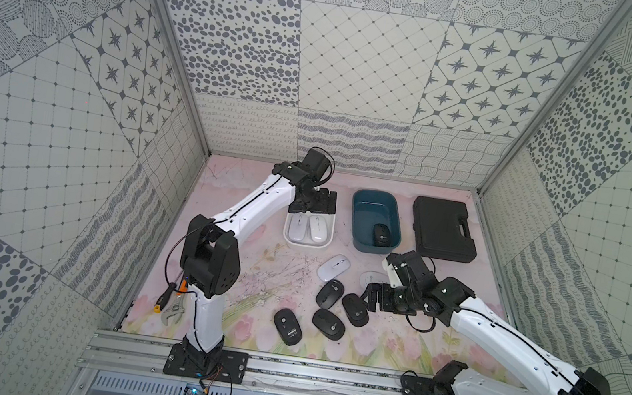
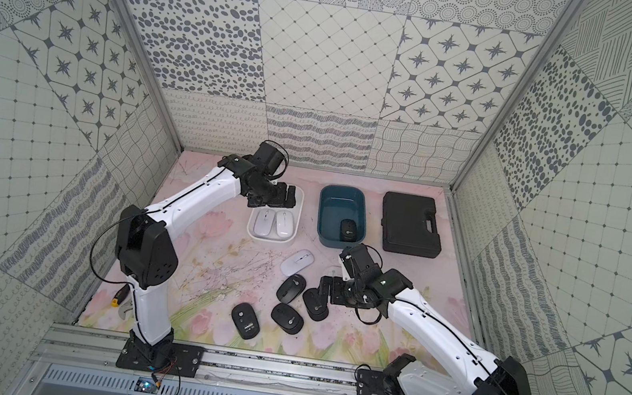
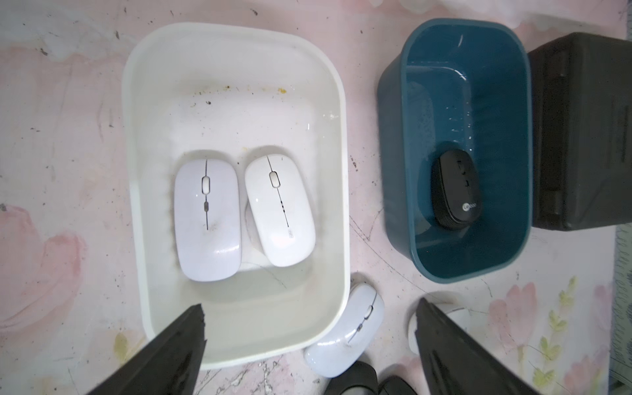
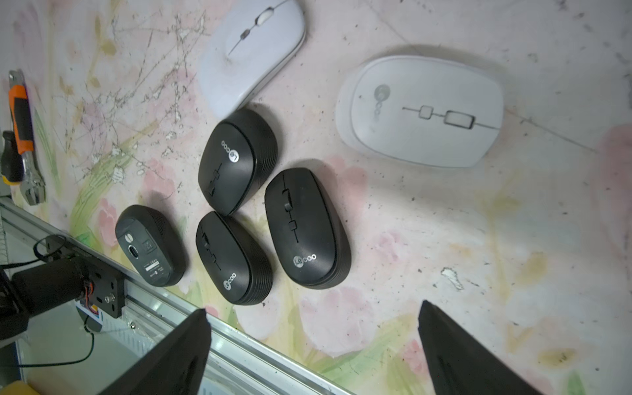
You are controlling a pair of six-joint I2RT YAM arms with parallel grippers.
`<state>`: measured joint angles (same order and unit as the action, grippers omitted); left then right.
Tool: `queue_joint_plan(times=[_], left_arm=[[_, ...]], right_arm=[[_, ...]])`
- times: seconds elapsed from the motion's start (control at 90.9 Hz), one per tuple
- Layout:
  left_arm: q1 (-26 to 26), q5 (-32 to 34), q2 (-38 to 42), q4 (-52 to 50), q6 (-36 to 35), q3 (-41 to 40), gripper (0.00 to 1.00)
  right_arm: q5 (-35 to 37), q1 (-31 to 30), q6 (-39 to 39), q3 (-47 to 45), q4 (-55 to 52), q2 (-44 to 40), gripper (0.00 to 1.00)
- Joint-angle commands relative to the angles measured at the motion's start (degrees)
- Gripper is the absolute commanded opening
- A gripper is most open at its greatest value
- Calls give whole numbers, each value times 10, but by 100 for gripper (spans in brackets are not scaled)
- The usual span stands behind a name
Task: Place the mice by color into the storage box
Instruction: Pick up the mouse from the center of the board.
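The white storage box (image 1: 287, 231) holds two white mice (image 3: 207, 219) side by side. My left gripper (image 1: 331, 203) hangs open and empty above its near end. The teal storage box (image 1: 356, 229) beside it holds one black mouse (image 1: 380, 235). Two more white mice (image 1: 334, 267) (image 1: 374, 279) lie on the mat in front of the boxes. Nearer the front lie several black mice (image 4: 236, 160), one of them upside down (image 4: 145, 244). My right gripper (image 1: 368, 297) hovers open just right of the black mouse (image 1: 355, 310), with nothing between its fingers (image 4: 444, 342).
A black hard case (image 1: 444, 229) sits right of the teal box. A wrench and an orange-handled screwdriver (image 1: 171, 304) lie at the front left, by the left arm's base. An aluminium rail (image 1: 323, 371) runs along the front edge. Patterned walls close in three sides.
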<state>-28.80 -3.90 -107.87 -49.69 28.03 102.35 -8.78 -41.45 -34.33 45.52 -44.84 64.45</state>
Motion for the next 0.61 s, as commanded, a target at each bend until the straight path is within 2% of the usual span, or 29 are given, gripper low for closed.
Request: queue_joint_plan(times=[0.0, 0.231, 0.297, 0.594], left_arm=[[-3, -21, 91, 11, 32, -92, 98], [-16, -39, 318, 45, 84, -317, 98], [-21, -61, 372, 45, 101, -372, 98], [-54, -61, 566, -21, 168, -500, 98]], right_arm=[[15, -32, -6, 3, 2, 20, 99], [74, -97, 38, 43, -23, 99, 99], [89, -108, 52, 59, -31, 129, 99], [137, -118, 89, 100, -17, 231, 99]])
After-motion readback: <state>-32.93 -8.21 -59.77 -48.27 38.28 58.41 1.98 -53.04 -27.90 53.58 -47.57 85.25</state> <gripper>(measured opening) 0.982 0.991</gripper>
